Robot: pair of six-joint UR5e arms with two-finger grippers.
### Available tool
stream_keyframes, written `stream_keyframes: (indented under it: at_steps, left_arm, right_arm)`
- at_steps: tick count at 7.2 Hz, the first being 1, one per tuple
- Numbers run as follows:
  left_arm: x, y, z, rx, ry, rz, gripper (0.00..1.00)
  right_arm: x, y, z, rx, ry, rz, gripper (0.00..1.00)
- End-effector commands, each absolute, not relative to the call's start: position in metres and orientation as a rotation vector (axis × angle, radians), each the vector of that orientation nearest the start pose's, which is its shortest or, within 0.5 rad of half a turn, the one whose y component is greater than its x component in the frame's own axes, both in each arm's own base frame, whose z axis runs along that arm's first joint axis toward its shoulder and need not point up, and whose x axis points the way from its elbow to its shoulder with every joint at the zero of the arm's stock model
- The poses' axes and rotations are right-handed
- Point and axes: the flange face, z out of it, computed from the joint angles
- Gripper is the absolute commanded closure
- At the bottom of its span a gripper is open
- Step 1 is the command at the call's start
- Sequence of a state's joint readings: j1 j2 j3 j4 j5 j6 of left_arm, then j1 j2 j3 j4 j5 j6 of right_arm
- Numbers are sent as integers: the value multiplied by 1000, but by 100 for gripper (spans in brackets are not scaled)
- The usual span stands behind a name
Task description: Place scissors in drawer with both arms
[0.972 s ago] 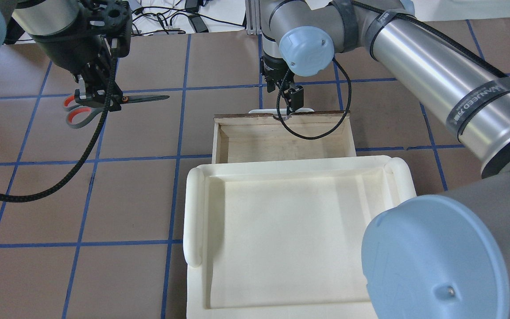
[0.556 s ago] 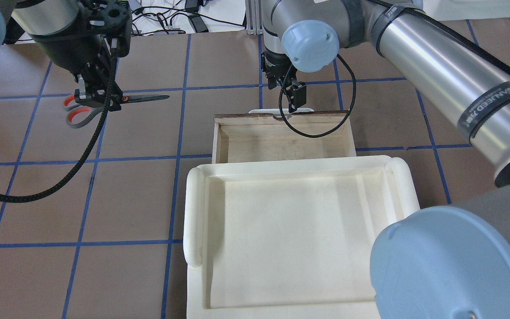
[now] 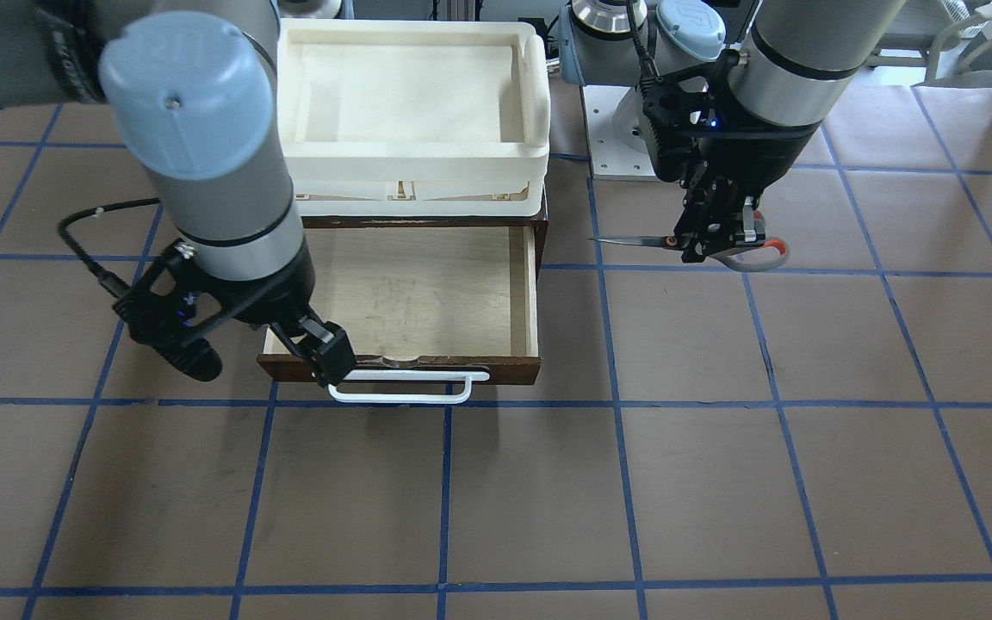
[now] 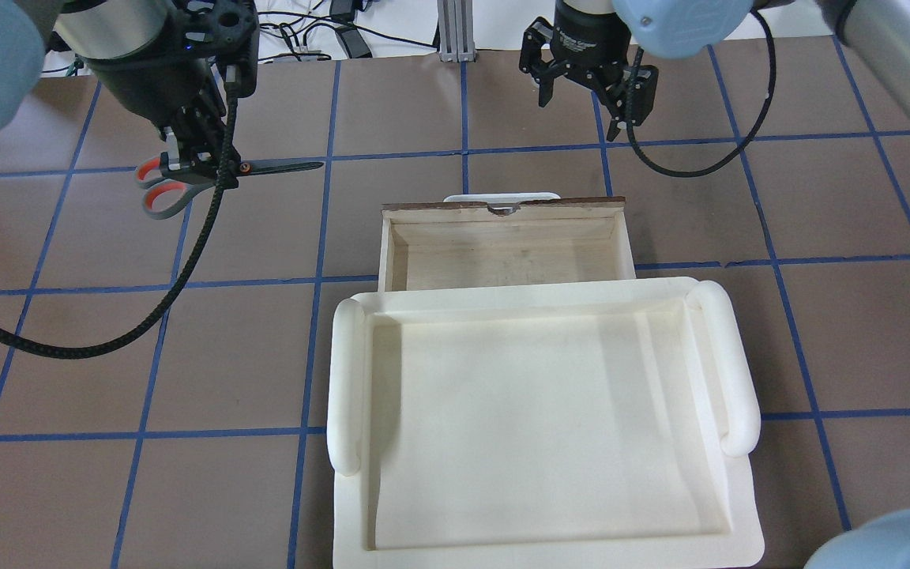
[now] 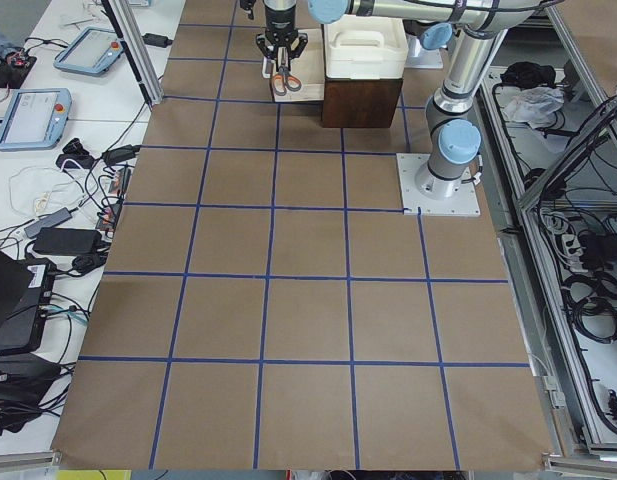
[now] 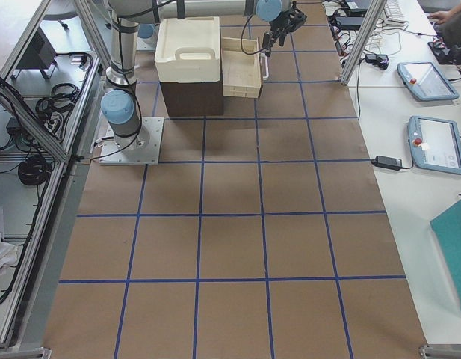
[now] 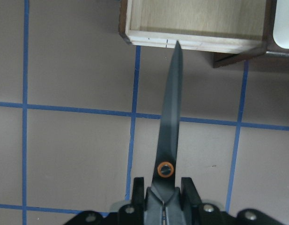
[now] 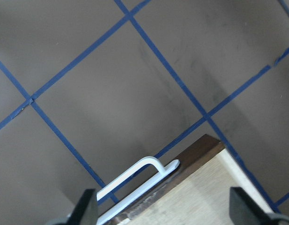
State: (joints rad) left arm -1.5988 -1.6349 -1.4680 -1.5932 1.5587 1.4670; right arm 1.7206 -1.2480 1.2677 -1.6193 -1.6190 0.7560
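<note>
My left gripper is shut on the scissors near their pivot. It holds them level above the table, left of the drawer, with the blades pointing at it. In the left wrist view the blade points at the drawer's side wall. The drawer is pulled open, its pale inside bare and its white handle free. My right gripper is open and empty, raised beyond the handle. In the right wrist view its fingers stand wide apart over the handle.
A cream-white tray sits on the cabinet above the drawer. Black cables hang from both wrists. Brown table with blue grid lines lies all around. Operator desks with pendants stand past the table's ends.
My right gripper has left the drawer's front edge and handle, risen and moved away to the far side. My left gripper has shifted slightly right with the scissors.
</note>
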Motion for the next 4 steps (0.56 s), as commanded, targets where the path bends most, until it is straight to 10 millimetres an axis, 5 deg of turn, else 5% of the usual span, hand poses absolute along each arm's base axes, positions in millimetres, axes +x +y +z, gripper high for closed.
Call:
stream_keyframes:
  at_steps: [1,4]
  left_arm:
    - [-193,-518,495,2142,2295,-52,100]
    - [-274,-519,472,2198,2232,-51,100]
  right_arm:
    - [167,-597,497,515,3139,-125,0]
    - [106,-566,532,59,3203,-121,0]
